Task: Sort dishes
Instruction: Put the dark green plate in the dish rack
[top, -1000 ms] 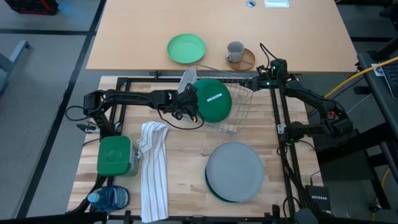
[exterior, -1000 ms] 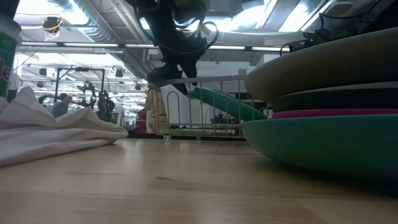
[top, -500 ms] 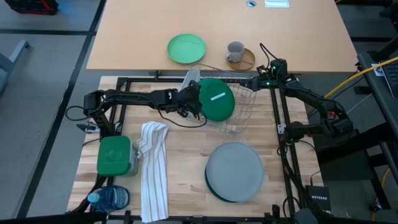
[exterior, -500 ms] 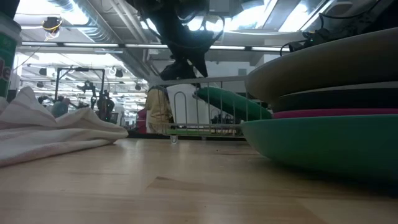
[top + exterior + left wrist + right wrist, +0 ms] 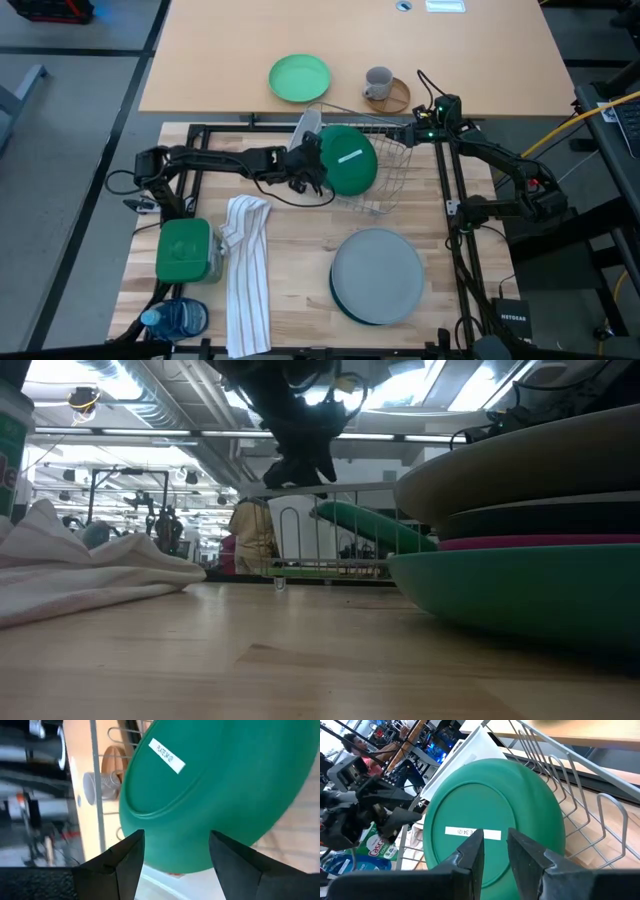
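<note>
White label on underside of dark green plate [image 5: 215,785] reads approx. "PLATE 34", last chars unclear; same label seen in right wrist view [image 5: 490,827], text mirrored/too small to make out fully. Green tub [image 5: 379,849] beyond the rack carries partial brand "Casc…", rest cut off. Black box [image 5: 517,322] at bench's edge, high view, shows white wording resembling "NETGEAR", not fully legible. Green tub lid [image 5: 183,249] in high view: markings too small to read. Low view: no legible text.
</note>
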